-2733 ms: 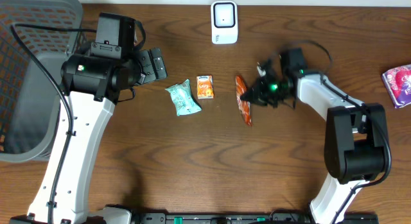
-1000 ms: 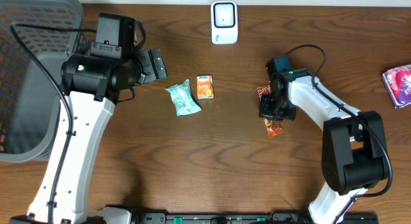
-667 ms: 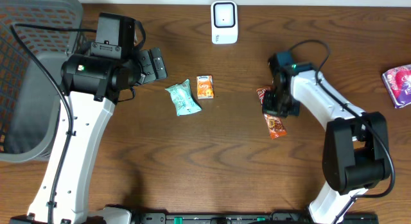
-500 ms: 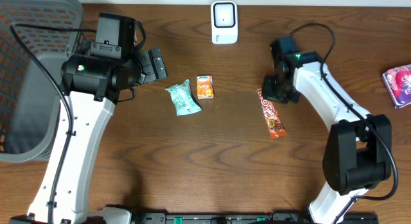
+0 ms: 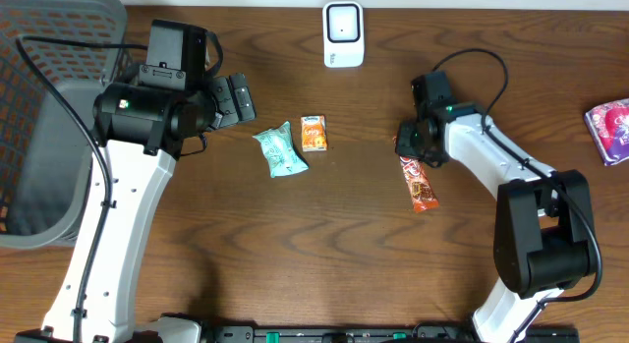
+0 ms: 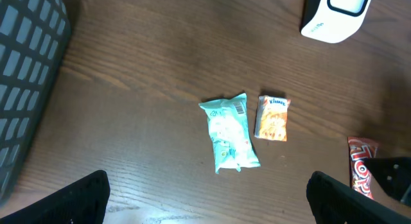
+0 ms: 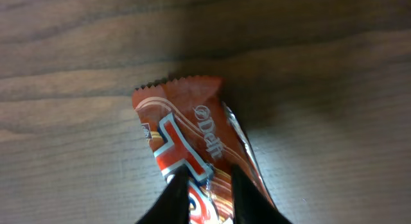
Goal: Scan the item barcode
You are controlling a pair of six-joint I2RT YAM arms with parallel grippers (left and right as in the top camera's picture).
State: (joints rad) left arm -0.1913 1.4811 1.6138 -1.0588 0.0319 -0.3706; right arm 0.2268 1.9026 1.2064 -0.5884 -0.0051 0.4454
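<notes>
A red candy bar (image 5: pixel 421 184) lies flat on the wooden table, right of centre. My right gripper (image 5: pixel 409 139) hovers over its upper end. In the right wrist view its jaws (image 7: pixel 209 179) stand a little apart, open, with the red wrapper (image 7: pixel 192 131) showing through the narrow gap. The white barcode scanner (image 5: pixel 343 33) stands at the table's far edge. My left gripper (image 6: pixel 207 189) hangs wide open and empty above the table, left of a teal packet (image 6: pixel 230 140) and a small orange packet (image 6: pixel 273 118).
A grey mesh basket (image 5: pixel 39 117) fills the left side. A purple packet (image 5: pixel 611 127) lies at the far right edge. The teal packet (image 5: pixel 281 150) and orange packet (image 5: pixel 314 133) sit side by side between the arms.
My right gripper has moved up toward the far edge and parted its jaws. The candy bar, earlier under the gripper, now lies mostly uncovered on the table. The left arm is still.
</notes>
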